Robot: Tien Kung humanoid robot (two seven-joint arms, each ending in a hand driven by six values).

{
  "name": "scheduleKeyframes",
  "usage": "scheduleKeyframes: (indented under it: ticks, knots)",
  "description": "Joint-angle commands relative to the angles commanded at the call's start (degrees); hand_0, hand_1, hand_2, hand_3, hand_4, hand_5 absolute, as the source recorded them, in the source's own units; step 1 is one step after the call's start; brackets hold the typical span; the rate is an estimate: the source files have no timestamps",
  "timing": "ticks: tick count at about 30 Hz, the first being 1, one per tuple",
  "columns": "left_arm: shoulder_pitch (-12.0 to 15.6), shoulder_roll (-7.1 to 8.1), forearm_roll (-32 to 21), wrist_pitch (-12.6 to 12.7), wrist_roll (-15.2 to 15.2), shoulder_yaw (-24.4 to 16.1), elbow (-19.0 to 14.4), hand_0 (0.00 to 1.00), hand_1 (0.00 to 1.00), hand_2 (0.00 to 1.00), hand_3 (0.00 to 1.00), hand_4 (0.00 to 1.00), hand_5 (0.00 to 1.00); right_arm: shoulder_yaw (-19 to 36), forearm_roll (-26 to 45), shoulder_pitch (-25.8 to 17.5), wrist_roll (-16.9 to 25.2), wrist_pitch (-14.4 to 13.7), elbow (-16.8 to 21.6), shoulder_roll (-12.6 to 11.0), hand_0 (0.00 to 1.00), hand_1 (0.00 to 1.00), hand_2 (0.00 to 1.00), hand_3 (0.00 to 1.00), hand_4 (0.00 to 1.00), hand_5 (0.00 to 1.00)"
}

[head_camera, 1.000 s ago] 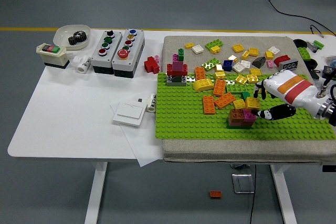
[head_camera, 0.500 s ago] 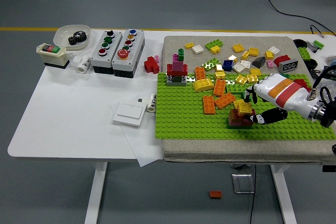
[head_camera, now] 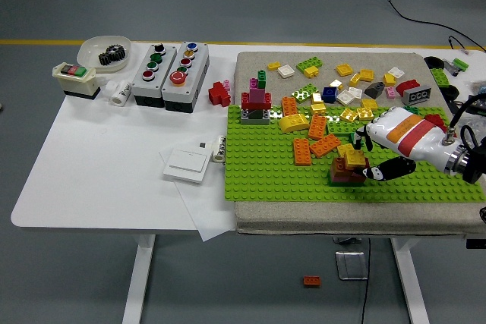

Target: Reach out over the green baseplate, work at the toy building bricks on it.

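On the floor at the bottom of the frame, below the table edge, a lone orange brick (head_camera: 311,281) lies under the white table (head_camera: 106,180). Just above the table's near edge, right of centre, the green baseplate (head_camera: 304,184) rests on a grey mat (head_camera: 319,218), a sheet of paper (head_camera: 206,221) poking out from under its left corner. At the right of the frame the robot's right hand (head_camera: 380,149), white with an orange and red band, reaches in over the baseplate; its dark fingers (head_camera: 387,170) are curled around a small stack of bricks (head_camera: 349,166), yellow pieces on top of brown and red ones, which sits on the plate's studs at lower centre-right. The stack is not lifted. Just left of it lie flat orange bricks (head_camera: 315,142) on the plate, and a yellow curved brick (head_camera: 294,121) beyond them. To the left, off the plate, a white wall switch (head_camera: 187,165) lies on the bare table. Toward the plate's far left corner stands a small tower (head_camera: 257,104) of red, pink, grey and green bricks, with a red brick (head_camera: 219,94) on the table beside it. Loose bricks (head_camera: 353,81) in yellow, white, blue and green scatter across the mat's far side. At upper left sit two grey button boxes (head_camera: 171,66), a white roll (head_camera: 120,93), a cream switch unit (head_camera: 74,79) and a white dish (head_camera: 102,52) holding a black gear (head_camera: 112,54)
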Motion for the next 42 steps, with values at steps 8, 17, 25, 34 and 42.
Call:
scheduleKeyframes:
  ticks: [8, 17, 25, 34, 42]
  knots:
    - [0.22, 0.00, 0.23, -0.06, 0.07, -0.11, 0.01, 0.794, 0.777, 0.754, 0.593, 0.658, 0.665, -0.06, -0.20, -0.08, -0.06, 0.31, -0.35, 0.20, 0.302, 0.307, 0.415, 0.465, 0.696, 0.382]
    - [0.29, -0.01, 0.49, -0.09, 0.14, -0.24, 0.00, 0.795, 0.777, 0.753, 0.593, 0.656, 0.662, -0.08, -0.36, -0.05, -0.10, 0.70, -0.65, 0.38, 0.303, 0.309, 0.419, 0.468, 0.695, 0.378]
    - [0.10, 0.03, 0.20, -0.10, 0.07, -0.07, 0.00, 0.794, 0.776, 0.755, 0.594, 0.656, 0.662, 0.27, -0.40, 0.05, 0.09, 1.11, -0.60, 0.27, 0.306, 0.331, 0.468, 0.559, 0.718, 0.358]
    - [-0.03, 0.03, 0.05, -0.10, 0.01, 0.03, 0.02, 0.794, 0.777, 0.753, 0.593, 0.656, 0.662, 0.50, -0.50, 0.13, 0.22, 1.60, -0.59, 0.28, 0.309, 0.348, 0.480, 0.599, 0.740, 0.363]
    - [-0.09, 0.00, 0.04, -0.10, 0.00, 0.00, 0.03, 0.795, 0.777, 0.753, 0.594, 0.656, 0.662, 0.52, -0.53, 0.15, 0.22, 1.93, -0.59, 0.29, 0.311, 0.360, 0.491, 0.619, 0.750, 0.362]
